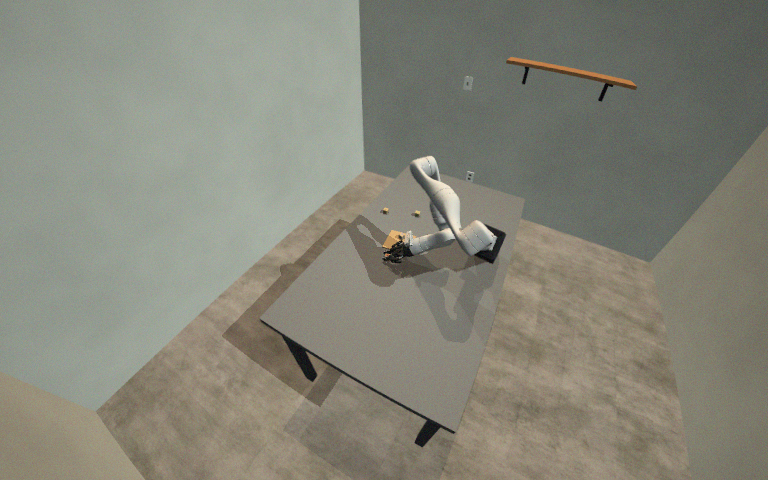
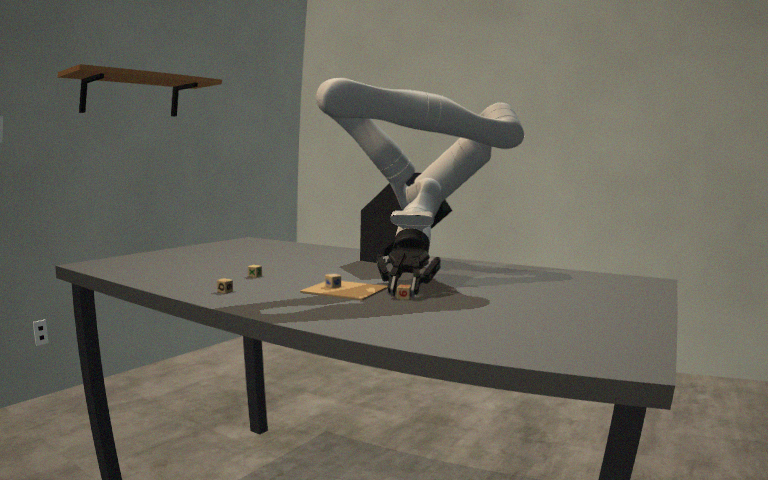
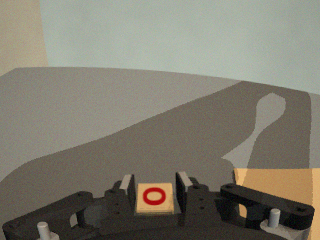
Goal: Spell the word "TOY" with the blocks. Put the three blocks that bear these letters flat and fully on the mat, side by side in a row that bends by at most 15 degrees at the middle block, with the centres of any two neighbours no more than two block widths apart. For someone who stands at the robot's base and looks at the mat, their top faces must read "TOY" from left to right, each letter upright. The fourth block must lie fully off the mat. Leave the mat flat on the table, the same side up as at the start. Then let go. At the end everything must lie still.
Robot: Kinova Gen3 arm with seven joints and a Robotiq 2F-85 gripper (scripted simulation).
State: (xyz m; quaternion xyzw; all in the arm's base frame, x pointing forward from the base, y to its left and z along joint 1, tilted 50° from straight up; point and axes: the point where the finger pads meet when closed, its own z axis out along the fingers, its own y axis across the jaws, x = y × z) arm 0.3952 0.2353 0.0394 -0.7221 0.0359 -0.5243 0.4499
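My gripper (image 1: 391,258) (image 2: 404,288) (image 3: 155,185) is low over the table, open around a wooden block (image 2: 403,292) (image 3: 154,196), with narrow gaps beside it. The block shows a red O-like mark on top and a red mark on its side facing the exterior camera. It appears to rest on the table just off the orange mat (image 1: 390,240) (image 2: 316,292) (image 3: 280,182). A block with blue marks (image 2: 332,281) stands on the mat; its top letter is unreadable. A block with dark marks (image 1: 385,210) (image 2: 224,285) and one with a green X (image 1: 417,213) (image 2: 254,271) lie off the mat.
The grey table (image 1: 373,322) (image 2: 538,328) (image 3: 75,100) extends around the mat, with arm shadows across it. The robot's black base (image 1: 498,249) is at one long edge. A wall shelf (image 1: 572,71) (image 2: 141,75) is high and far from the blocks.
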